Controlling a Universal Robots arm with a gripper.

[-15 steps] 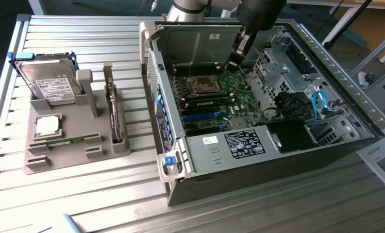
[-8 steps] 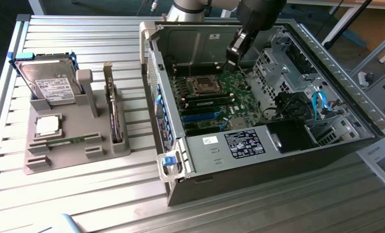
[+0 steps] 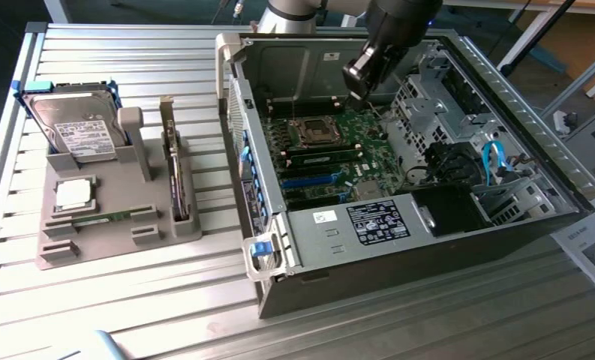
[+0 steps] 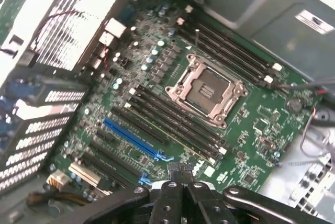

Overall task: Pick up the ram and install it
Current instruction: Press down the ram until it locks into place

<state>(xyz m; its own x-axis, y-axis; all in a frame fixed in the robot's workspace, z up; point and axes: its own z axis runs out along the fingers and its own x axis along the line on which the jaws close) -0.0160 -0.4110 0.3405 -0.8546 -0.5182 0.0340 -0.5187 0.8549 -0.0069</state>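
Observation:
My gripper (image 3: 362,94) hangs inside the open computer case (image 3: 398,217), above the green motherboard (image 3: 362,161) and just past the empty processor socket (image 3: 312,133). In the wrist view its black fingertips (image 4: 180,171) are pressed together with nothing between them, over the board's edge near the blue slot (image 4: 133,137). A long narrow green stick that looks like the ram (image 3: 323,156) stands in one of the black memory slots beside the socket. The memory slots (image 4: 175,124) run on both sides of the socket (image 4: 205,92).
At the exterior view's left a grey holder (image 3: 97,240) carries a silver hard drive (image 3: 77,124), a square silver processor (image 3: 74,193), a thin green strip (image 3: 102,219) and an upright card (image 3: 180,180). Inside the case are drive cages (image 3: 428,105), blue cables (image 3: 492,161) and the power supply (image 3: 377,221).

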